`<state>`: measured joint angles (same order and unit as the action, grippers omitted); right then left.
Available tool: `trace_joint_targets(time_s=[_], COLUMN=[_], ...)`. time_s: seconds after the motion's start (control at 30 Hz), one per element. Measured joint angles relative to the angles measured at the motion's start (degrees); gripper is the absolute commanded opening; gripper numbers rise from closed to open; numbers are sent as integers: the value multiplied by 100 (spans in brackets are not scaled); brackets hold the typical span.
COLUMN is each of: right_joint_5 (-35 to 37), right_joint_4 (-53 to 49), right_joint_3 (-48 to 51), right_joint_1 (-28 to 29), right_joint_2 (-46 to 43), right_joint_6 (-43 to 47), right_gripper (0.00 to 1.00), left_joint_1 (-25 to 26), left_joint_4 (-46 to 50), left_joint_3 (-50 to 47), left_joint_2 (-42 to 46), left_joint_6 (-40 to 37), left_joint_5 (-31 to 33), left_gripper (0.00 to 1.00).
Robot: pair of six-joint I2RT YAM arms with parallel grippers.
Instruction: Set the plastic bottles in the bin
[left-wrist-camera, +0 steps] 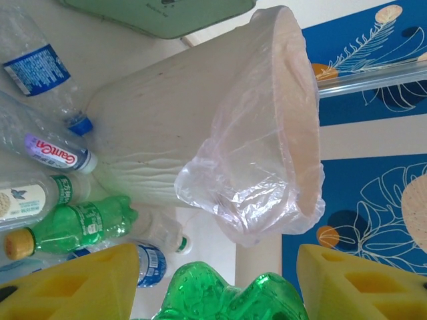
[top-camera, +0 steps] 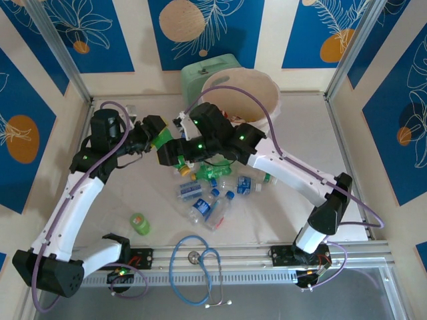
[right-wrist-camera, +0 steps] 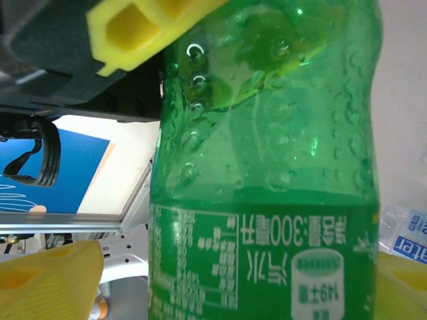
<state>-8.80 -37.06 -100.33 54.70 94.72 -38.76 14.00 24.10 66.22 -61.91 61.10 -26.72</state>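
Left gripper (left-wrist-camera: 217, 283) clamps one green bottle (left-wrist-camera: 233, 301), one bin (left-wrist-camera: 167, 120) standing beyond.

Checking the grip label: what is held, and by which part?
The left gripper holds a green bottle near its base; the right gripper, jaws open, flanks its label.

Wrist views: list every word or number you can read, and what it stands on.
"300", among Chinese characters: label of the green plastic bottle.
"149": same label, lower down.
"ater": blue-labelled clear plastic bottle.
"C'estbon", upside down: purple-and-white-labelled clear plastic bottle.
Fine print on the other labels: too small to read.
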Motion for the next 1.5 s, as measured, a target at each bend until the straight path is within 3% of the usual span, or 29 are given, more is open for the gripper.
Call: trace_joint_targets(time_s=[0.07, 0.27, 0.4, 0.53, 0.6, 1.0, 1.23, 1.5], right_joint_5=[35, 170, 232, 238, 236, 372, 431, 444], right_joint_4=[-17, -140, -160, -149, -133, -221, -514, -723], right_joint_3=[-9, -57, -57, -57, -57, -118, -929, -1445], right_joint_1=[0, -7, -22, -22, -17, -164, -1123, -2693], right_joint_2=[7, 11, 11, 11, 7, -258, -367, -426], right_joint_6=[-2, -4, -2, -4, -2, 116, 367, 433], right_gripper=[83, 66, 63, 61, 61, 60, 60, 61], left_joint_1=[0, -2, -2, -2, 0, -59, -72, -70], left_joint_4=[-74, -208, -229, -225, -216, 957, 1244, 1327], left_joint_3=[-28, -59, -61, -59, -59, 1539, 1449, 398], left_joint_2=[0, -2, -2, -2, -2, -79, 264, 46], left_joint_6=[39, 149, 162, 162, 116, -1661, -2468, -2695], left_joint_5=[-39, -140, -138, -133, -107, 994, 1484, 977], left_gripper=[54, 54, 59, 79, 100, 100, 100, 100])
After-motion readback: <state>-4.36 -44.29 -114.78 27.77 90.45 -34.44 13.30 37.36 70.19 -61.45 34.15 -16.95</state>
